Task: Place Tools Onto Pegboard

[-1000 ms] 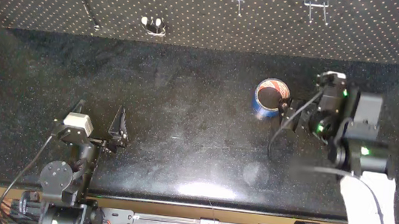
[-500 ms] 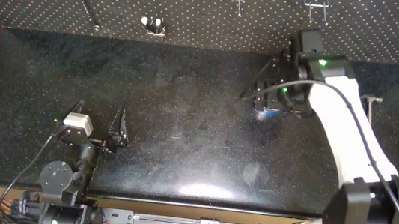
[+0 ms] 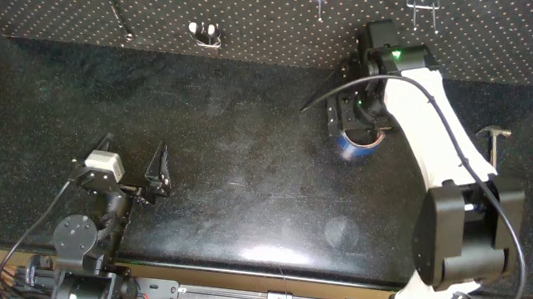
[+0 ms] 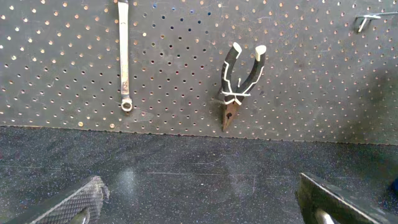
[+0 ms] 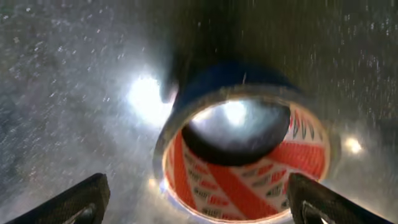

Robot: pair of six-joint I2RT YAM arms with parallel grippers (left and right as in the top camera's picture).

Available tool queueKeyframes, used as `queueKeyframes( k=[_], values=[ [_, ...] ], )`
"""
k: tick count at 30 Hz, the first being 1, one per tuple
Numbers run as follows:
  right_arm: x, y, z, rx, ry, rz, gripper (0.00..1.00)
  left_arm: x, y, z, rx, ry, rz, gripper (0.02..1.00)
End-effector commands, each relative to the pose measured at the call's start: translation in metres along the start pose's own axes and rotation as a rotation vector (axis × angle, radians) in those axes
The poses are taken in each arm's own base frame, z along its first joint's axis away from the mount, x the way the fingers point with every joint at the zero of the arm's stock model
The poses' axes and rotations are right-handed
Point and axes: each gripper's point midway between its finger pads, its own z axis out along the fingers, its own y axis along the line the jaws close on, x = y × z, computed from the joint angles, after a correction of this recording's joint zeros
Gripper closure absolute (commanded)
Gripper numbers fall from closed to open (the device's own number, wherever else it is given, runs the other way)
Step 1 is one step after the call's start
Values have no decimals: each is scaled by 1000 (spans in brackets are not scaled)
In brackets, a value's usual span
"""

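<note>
Blue roll of adhesive tape [image 5: 186,168], red-and-white printed inner core, lying flat on the black speckled worktop [image 3: 243,177]. It sits right of centre in the upper half of the top view, a little below the black perforated pegboard [image 3: 262,8].

Handling, by my reckoning: light, and a stiff ring unlikely to crush under a moderate squeeze. The outer wrap looks smooth and may slip, and a flat-lying roll could skate on the worktop if nudged off-centre.

Best hold: pinch the wall, one finger inside the core and one outside, leaving the open centre free for a peg.

Right arm [image 3: 423,97]: stretched up the frame from the lower right, wrist turned down over the roll. Its jaws are spread wide, holding nothing, one either side of the roll. I cannot tell whether they touch it.

Left arm [image 3: 103,211]: folded at lower left, well apart from the roll. Its jaws are wide open, empty, facing the pegboard where a slim metal wrench [image 4: 124,56] and black-handled pliers [image 4: 239,81] hang.
</note>
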Motion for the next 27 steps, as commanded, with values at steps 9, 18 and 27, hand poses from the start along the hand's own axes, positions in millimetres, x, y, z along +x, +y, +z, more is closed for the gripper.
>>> queueKeyframes(
  k=[9,18,27],
  values=[
    [-12,2,35,21,35,-60,71,0,-2,0,14,0,13,25],
    [-12,3,49,22,57,-62,117,0,-2,0,14,0,13,23],
    [-2,9,52,23,99,-71,224,0,-2,0,13,0,13,23]
  ],
)
